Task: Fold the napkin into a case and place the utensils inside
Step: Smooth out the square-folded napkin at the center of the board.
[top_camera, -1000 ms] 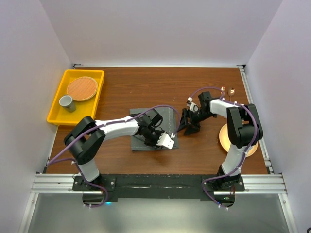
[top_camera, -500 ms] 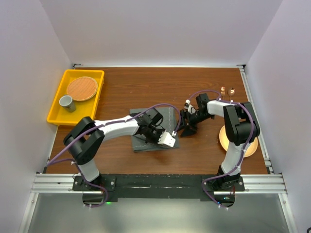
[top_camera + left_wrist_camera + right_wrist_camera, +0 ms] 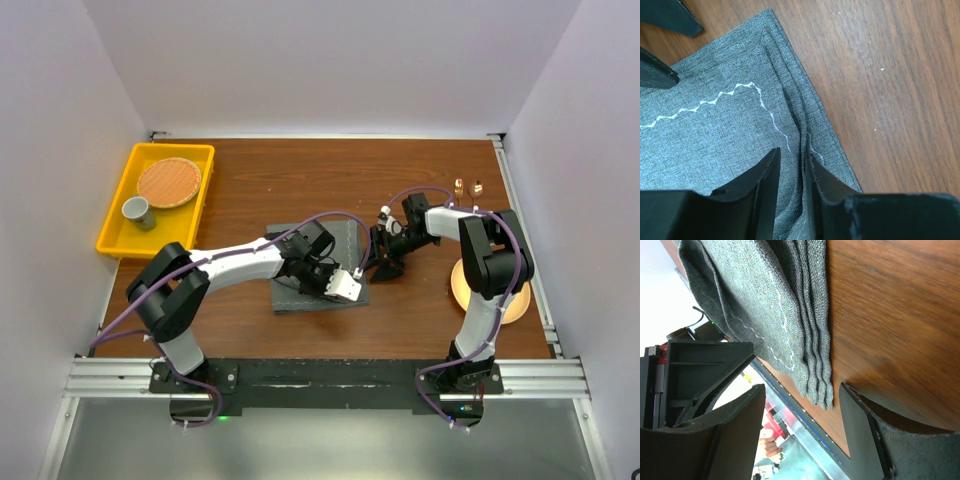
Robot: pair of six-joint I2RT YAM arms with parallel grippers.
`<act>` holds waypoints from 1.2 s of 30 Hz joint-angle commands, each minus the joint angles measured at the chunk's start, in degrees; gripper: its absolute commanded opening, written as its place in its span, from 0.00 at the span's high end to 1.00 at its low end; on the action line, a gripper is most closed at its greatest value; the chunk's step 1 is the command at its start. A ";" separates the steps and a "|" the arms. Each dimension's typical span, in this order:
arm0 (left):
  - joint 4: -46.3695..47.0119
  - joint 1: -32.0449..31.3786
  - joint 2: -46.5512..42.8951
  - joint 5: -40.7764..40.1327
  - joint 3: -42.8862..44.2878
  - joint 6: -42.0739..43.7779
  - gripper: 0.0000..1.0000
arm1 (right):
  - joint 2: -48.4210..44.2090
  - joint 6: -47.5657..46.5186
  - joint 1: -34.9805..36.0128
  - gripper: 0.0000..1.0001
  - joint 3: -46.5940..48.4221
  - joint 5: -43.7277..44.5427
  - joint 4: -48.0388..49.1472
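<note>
Folding looks well under way but not finished: the napkin (image 3: pixel 350 243) lies near the middle of the surface (image 3: pixel 270 190) as a compact rectangle of several stacked layers, whose edges show as parallel ridges along its right side in the right wrist view, yet it is not the long narrow case the task asks for. Nothing has gone inside it; the utensils (image 3: pixel 467 186) lie well apart at the far right of the surface, beyond the right arm, untouched, and a round plate (image 3: pixel 458 282) sits partly under that arm. What is left, by my reading, is the final fold or tidy-up of the pouch and then all of the loading. The left end effector (image 3: pixel 792 165) is down on the napkin's near right part, its fingers (image 3: pixel 765 185) only narrowly parted and straddling a raised ridge of the layered hem; the cloth touches the inner face of one finger, but I cannot tell whether it is truly pinched or merely lying between them. The right end effector (image 3: pixel 801 390) is spread wide and holds nothing, low over the bare wood with the napkin's layered corner lying between its fingers
</note>
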 commanded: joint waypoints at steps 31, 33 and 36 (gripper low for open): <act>0.06 -0.40 -1.87 5.05 5.65 -6.27 1.00 | 2.84 1.33 0.65 0.36 0.40 0.30 1.90; 0.24 -0.40 -1.52 4.88 4.68 -6.18 1.00 | 2.92 1.42 0.65 0.36 0.40 0.30 1.81; 0.33 -0.40 -1.34 4.88 3.45 -6.00 1.00 | 2.92 1.33 0.65 0.36 0.40 0.56 1.72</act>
